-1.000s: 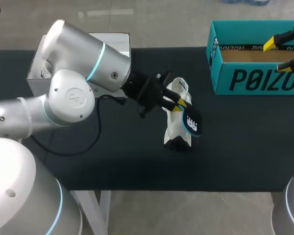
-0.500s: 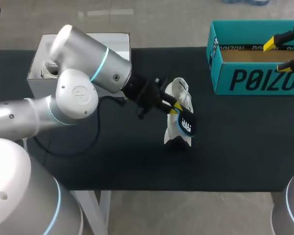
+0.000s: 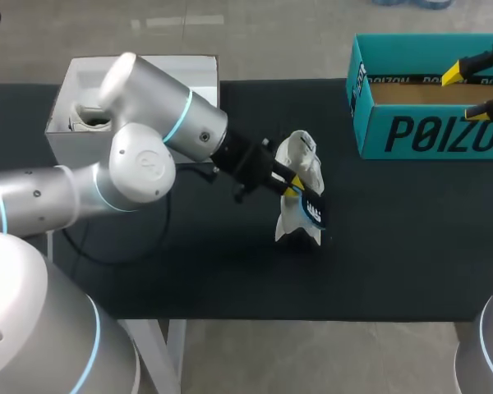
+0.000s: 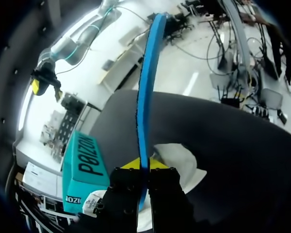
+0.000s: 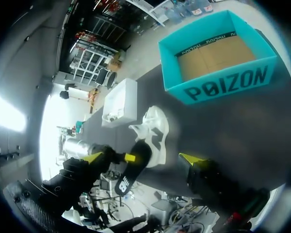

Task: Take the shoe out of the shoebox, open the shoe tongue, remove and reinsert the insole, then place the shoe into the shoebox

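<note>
Desk (image 3: 394,246) dark, teal shoebox (image 3: 427,135) at two o'clock, white shoe (image 3: 300,164) standing near centre, black insole (image 3: 315,212) at shoe's four o'clock clamped in left pincer (image 3: 294,185), right pincer (image 3: 466,92) open over shoebox.

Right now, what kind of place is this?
Probably a robot test bench, not a shop: a black table, my left gripper shut on an insole by a white shoe, and my open right gripper near a teal shoebox.
</note>
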